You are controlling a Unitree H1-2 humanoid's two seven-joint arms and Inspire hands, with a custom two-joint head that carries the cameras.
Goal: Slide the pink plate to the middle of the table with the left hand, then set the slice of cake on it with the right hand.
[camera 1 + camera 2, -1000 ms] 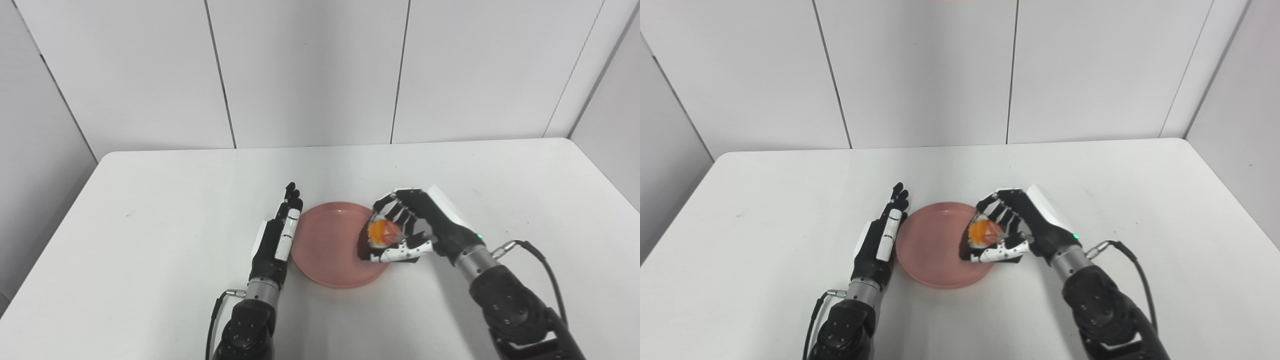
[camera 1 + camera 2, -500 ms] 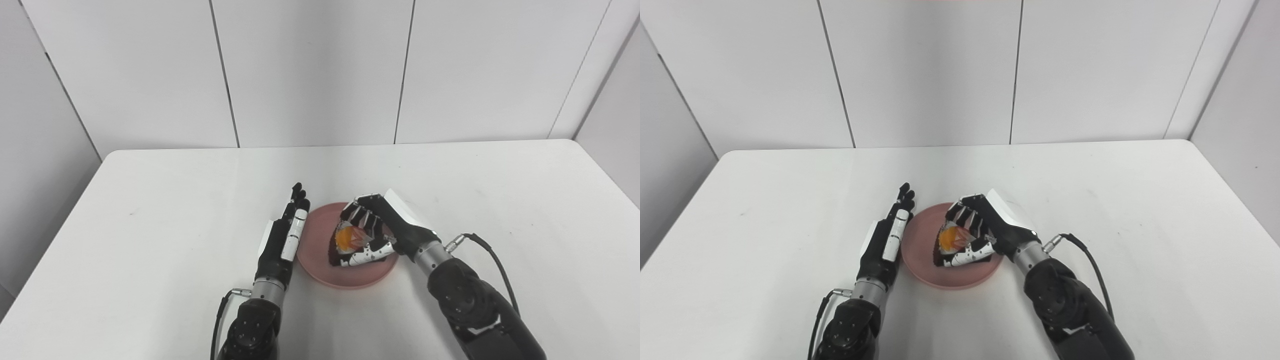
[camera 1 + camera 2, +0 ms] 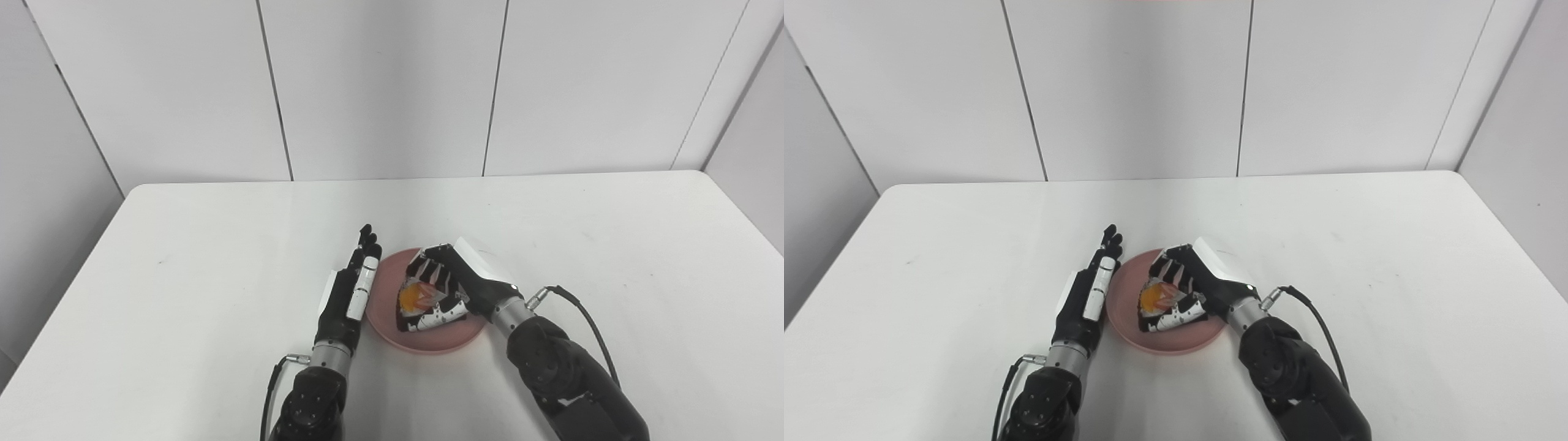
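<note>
The round pink plate (image 3: 429,337) sits about midway between the white tabletop's (image 3: 184,257) side edges, nearer its front edge, so the slide looks done. The left hand (image 3: 349,294) stands on edge beside its rim, fingers straight, holding nothing. The right hand (image 3: 456,288) is clamped on the dark, orange-topped cake slice (image 3: 415,303) over the plate; release remains.

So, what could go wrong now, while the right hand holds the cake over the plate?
The right hand is closed around the slice of cake, so the slice may stick to the fingers or tip over on release. The left hand stands right beside the pink plate; a nudge could shift it.
</note>
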